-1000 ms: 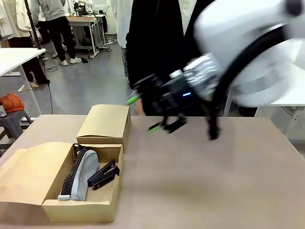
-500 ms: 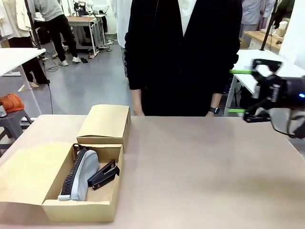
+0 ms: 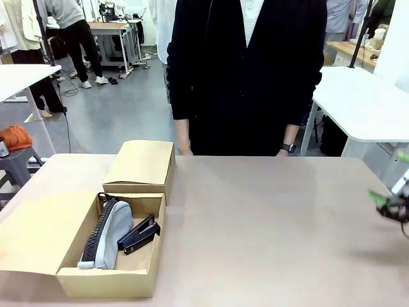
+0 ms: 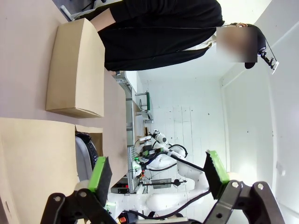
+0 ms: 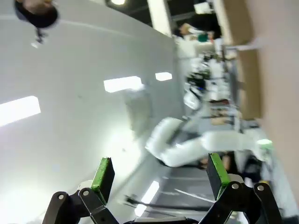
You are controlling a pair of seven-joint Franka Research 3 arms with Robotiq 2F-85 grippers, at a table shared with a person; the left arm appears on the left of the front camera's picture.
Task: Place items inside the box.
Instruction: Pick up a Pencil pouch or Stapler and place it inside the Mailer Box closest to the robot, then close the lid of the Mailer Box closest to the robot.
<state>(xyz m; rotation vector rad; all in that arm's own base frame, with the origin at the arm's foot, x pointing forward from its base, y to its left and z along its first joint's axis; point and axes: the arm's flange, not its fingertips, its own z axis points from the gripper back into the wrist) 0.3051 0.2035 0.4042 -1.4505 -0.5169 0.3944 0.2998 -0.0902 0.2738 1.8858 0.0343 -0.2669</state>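
Box [image 3: 105, 284], lower left, holds pouch [image 3: 110, 235], stapler [image 3: 139, 235]. Right end effector [image 3: 391, 201], right edge, well apart, open; left end effector [image 4: 159, 170] open, empty.

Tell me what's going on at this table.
Packing is under way. The open cardboard box at the table's front left already holds a grey zip pouch and a black stapler. A smaller closed box sits just behind it. The right end effector, at the table's right edge, and the left end effector, near the boxes, are both open and empty. A person stands at the far side.
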